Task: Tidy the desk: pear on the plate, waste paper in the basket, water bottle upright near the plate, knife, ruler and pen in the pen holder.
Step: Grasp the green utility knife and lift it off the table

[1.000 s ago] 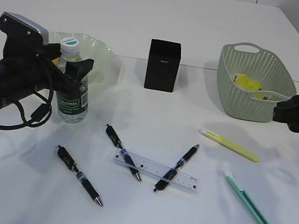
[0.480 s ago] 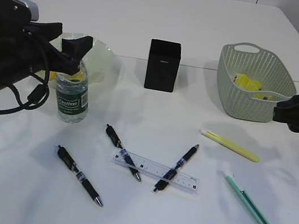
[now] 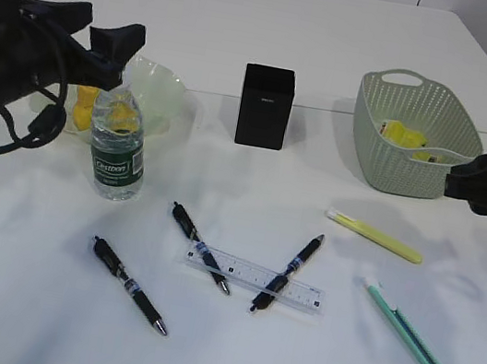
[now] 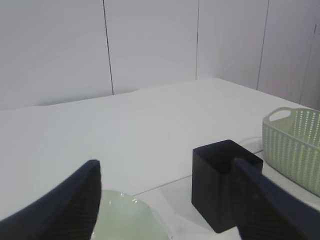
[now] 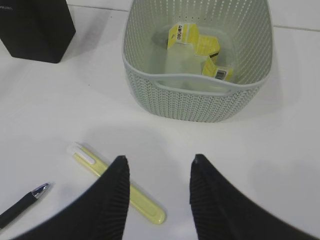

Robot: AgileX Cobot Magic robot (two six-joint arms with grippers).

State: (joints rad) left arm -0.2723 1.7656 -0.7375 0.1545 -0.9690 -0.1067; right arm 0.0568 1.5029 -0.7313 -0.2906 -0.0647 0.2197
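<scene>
Exterior view: the left fingers (image 3: 109, 33) stand open above the upright clear plastic water bottle (image 3: 116, 150), beside the pale green ruffled plate (image 3: 161, 89). Left wrist view: the matte black pen holder (image 4: 225, 184) stands beyond the right finger. Right wrist view: the right fingers (image 5: 157, 200) are parted, empty; beyond them the sage-green basket (image 5: 197, 97) holds the yellow zigzag waste paper (image 5: 192, 42).

Your exterior camera looked down at a slant across the desk (image 3: 344, 31) from its near edge, facing 12 o'clock. Your left wrist camera sat low at 9 o'clock, looking level toward 2 o'clock past the pen holder (image 4: 223, 186). Your right wrist camera hung in front of the basket (image 5: 197, 102), looking down at a slant. All three views shared the basket and pen holder.
</scene>
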